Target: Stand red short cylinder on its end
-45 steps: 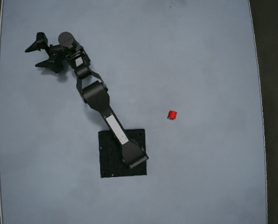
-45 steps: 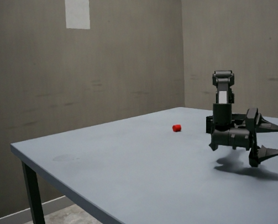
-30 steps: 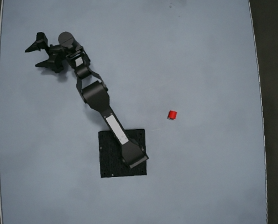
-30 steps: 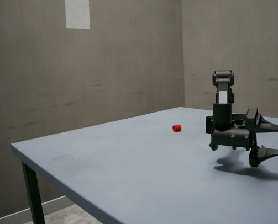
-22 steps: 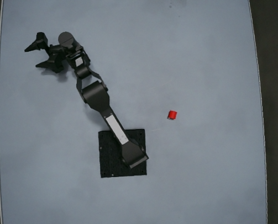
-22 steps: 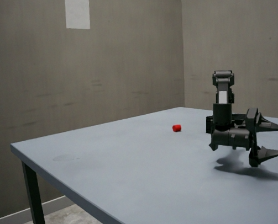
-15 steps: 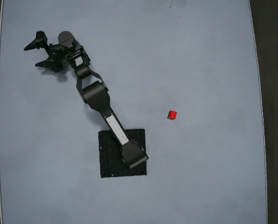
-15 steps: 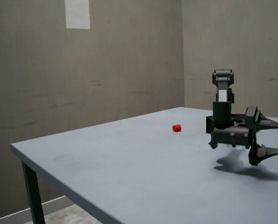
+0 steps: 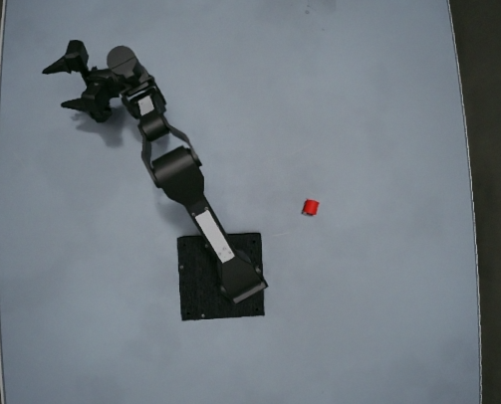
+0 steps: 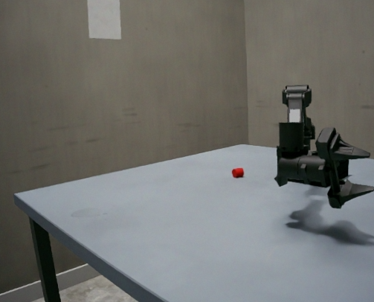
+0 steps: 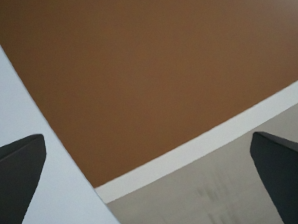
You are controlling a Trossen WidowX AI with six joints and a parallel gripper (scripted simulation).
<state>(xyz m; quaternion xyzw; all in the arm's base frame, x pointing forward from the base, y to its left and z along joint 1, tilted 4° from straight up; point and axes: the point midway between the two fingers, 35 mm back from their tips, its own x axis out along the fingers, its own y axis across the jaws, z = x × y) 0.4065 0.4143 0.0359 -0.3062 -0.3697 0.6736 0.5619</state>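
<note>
Presently, one red short cylinder (image 9: 310, 207), smooth and matte, is lying on its side on the counter (image 9: 370, 100), well apart from the arm and to the right of the black base plate (image 9: 190, 299) in the top view; in the exterior view the same piece (image 10: 237, 172) is showing a round end face toward the left. One black arm (image 9: 180, 176), hard-shelled with white panels, is reaching away toward the counter's far left corner. Its tool (image 9: 61, 86) is hovering above the surface with jaws spread wide and nothing between them, the pointed, wedge-shaped fingers (image 10: 352, 152) casting a soft shadow (image 10: 331, 228) below. The counter is showing a pale blue-grey, faintly mottled top on dark legs (image 10: 45, 260). Taupe walls (image 10: 153, 74) with faint scuff marks are standing behind, with a pale rectangular patch (image 10: 104, 18) high up. The wrist view is showing brown flooring (image 11: 153, 63) edged by a white strip (image 11: 200, 152).
</note>
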